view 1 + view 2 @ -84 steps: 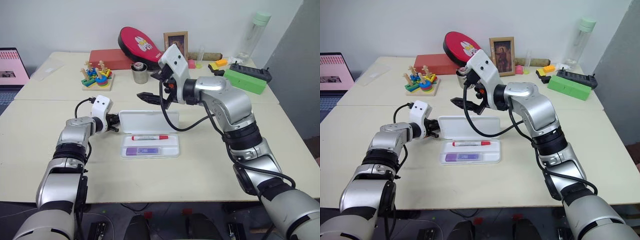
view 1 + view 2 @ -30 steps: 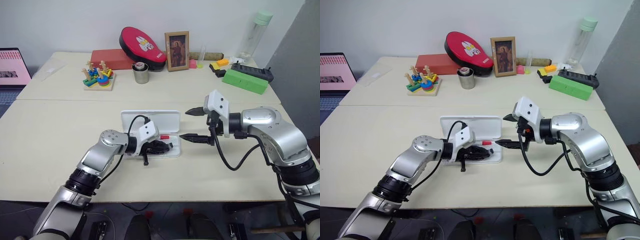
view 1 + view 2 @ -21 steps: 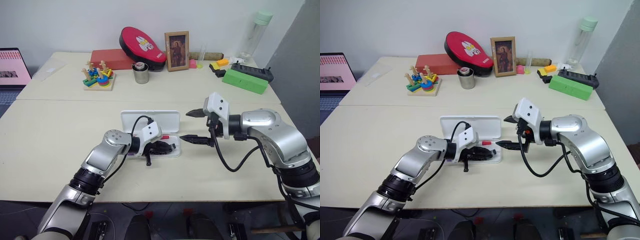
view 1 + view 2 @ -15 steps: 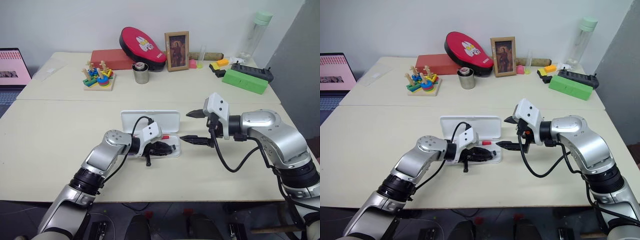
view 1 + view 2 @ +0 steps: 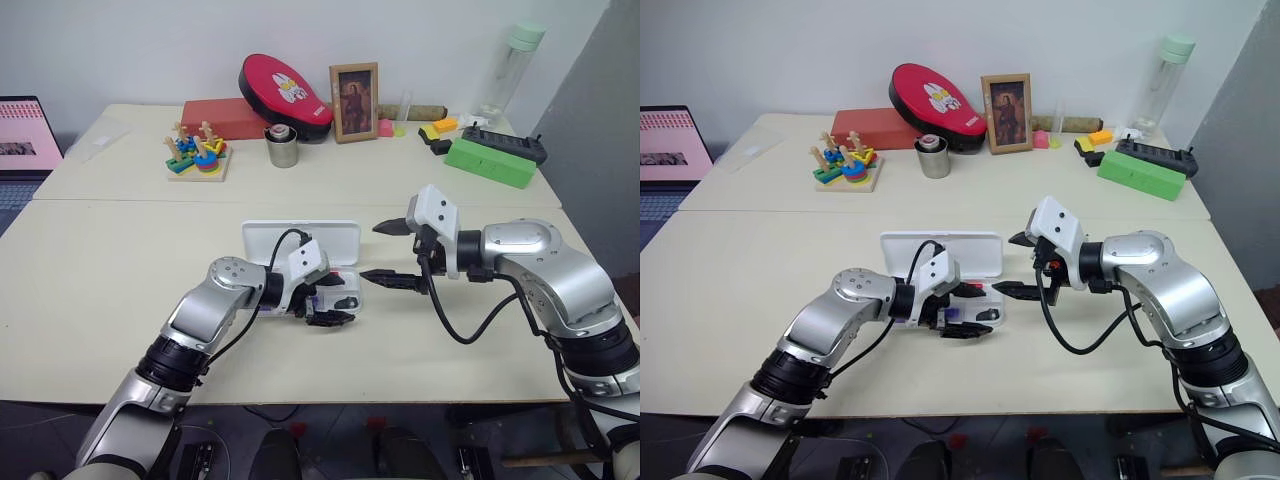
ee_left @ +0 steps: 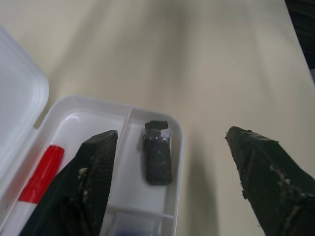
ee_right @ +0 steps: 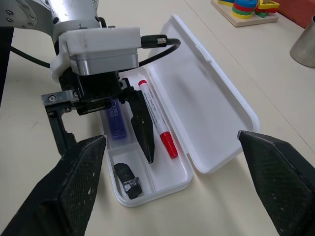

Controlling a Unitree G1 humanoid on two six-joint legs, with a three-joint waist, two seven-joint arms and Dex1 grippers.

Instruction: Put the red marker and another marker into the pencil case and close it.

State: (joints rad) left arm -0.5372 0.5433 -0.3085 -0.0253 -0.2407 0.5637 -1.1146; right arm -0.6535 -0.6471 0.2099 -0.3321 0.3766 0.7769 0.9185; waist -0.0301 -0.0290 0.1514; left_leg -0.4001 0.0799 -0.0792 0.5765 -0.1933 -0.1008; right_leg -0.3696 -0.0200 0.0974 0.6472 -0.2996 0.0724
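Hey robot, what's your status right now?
Both pincers open, left pincer over pencil case, right pincer beside it. Red marker and lilac marker inside. Lid open, unobstructed.

No words or numbers can be read anywhere. The purple marker (image 7: 116,119) in the pencil case (image 7: 216,115) has a label with small print, but the letters are too tiny to make out. The red pad (image 5: 283,88) at 12 o'clock on the worktop (image 5: 100,270) has a white drawing, no clear letters.
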